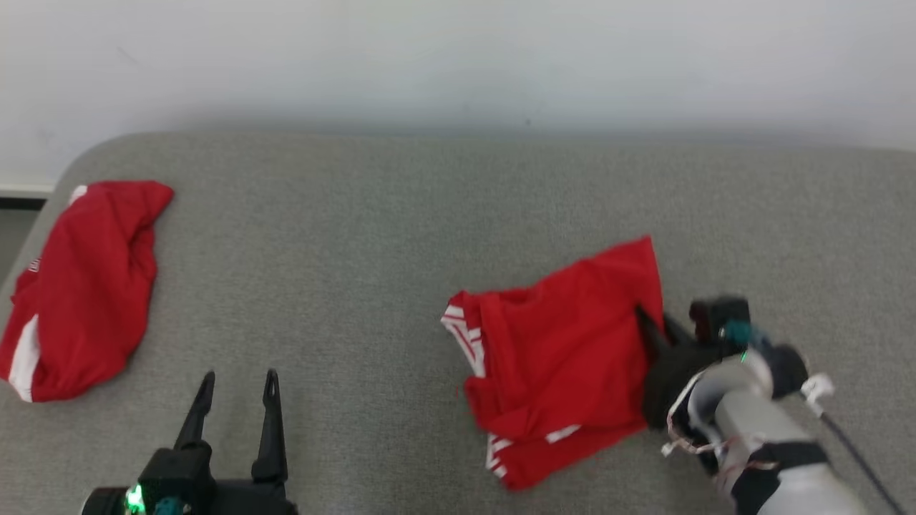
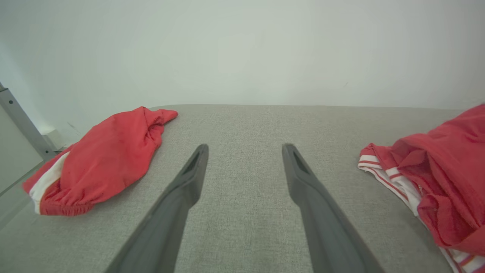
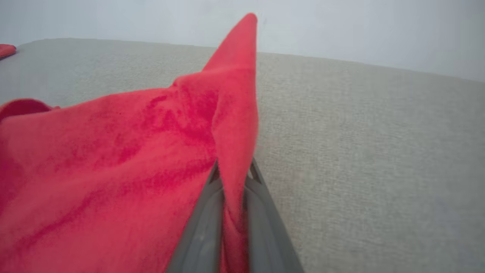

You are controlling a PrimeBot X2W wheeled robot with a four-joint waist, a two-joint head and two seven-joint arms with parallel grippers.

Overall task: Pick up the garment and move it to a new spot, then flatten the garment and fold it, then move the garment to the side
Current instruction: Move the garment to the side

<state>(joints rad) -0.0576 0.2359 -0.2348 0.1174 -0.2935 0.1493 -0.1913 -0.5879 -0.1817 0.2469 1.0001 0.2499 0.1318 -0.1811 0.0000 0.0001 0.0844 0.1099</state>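
Cloth this thin looked light and limp, so it would have sagged and dragged wherever you pulled, and a hem corner was the place to take it. Your right claw was clamped on the right edge of the red garment, which lay crumpled right of centre on the grey table; your left claw stood empty, fingers spread, well apart.

Red garment with white stripes at centre-right; a second red, white-banded garment at left; grey woven surface; whitish wall.
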